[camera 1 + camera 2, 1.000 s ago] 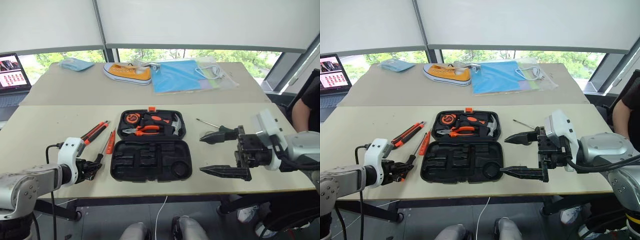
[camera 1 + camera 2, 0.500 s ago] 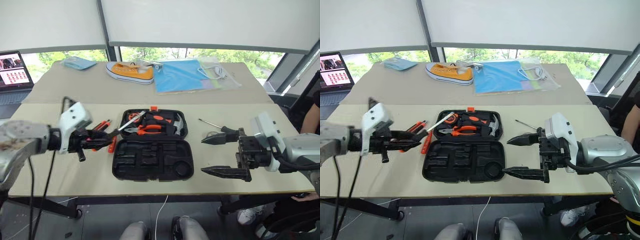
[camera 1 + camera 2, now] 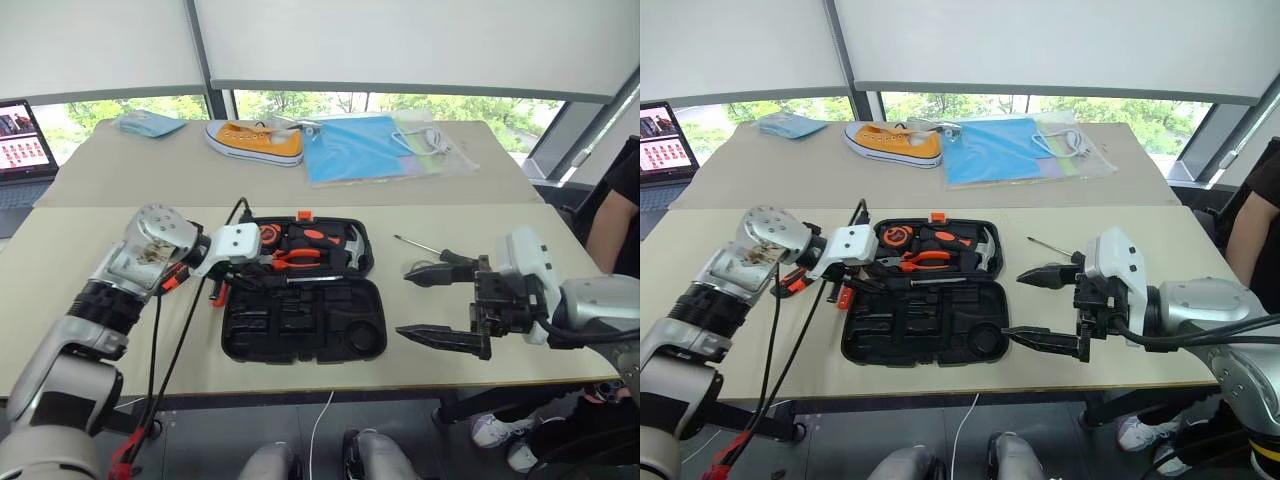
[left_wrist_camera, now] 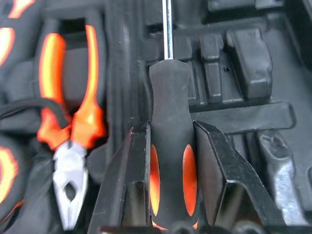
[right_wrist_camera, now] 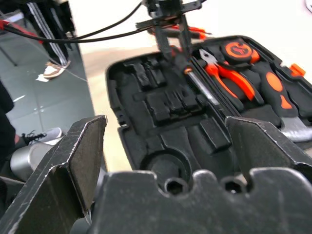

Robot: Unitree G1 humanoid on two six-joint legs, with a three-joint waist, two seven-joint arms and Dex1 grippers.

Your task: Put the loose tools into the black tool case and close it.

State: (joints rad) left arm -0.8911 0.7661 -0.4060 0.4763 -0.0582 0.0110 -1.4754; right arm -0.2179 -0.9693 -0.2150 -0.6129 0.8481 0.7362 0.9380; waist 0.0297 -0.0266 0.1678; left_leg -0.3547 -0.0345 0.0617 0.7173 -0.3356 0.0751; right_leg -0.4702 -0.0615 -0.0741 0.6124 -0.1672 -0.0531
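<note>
Orange-and-black handles mark most of what matters here, and farthest left two loose tools of that colouring lie on the beige surface, just beside the left arm and partly hidden by it, so what kind they are I cannot tell. Next comes the left gripper, its two black fingers clamped on the handle of a screwdriver, the steel shaft running ahead along the hinge line of the black tool case; it seems held lengthwise so it can drop straight into a long recess. The case lies open and flat on the surface with its small orange latch on the far edge. The far half is already stocked: a tape measure, orange-handled pliers and a hammer sit in their moulded seats. The near half shows bare shaped recesses and a round well, apparently waiting for the remaining pieces. To the right of the case another screwdriver rests on the surface, still loose. Farthest right, the right gripper hovers above the surface with its jaws spread wide and nothing between them, near that screwdriver and likely placed to take it. The lid cannot sensibly be shut until the strays are in.
</note>
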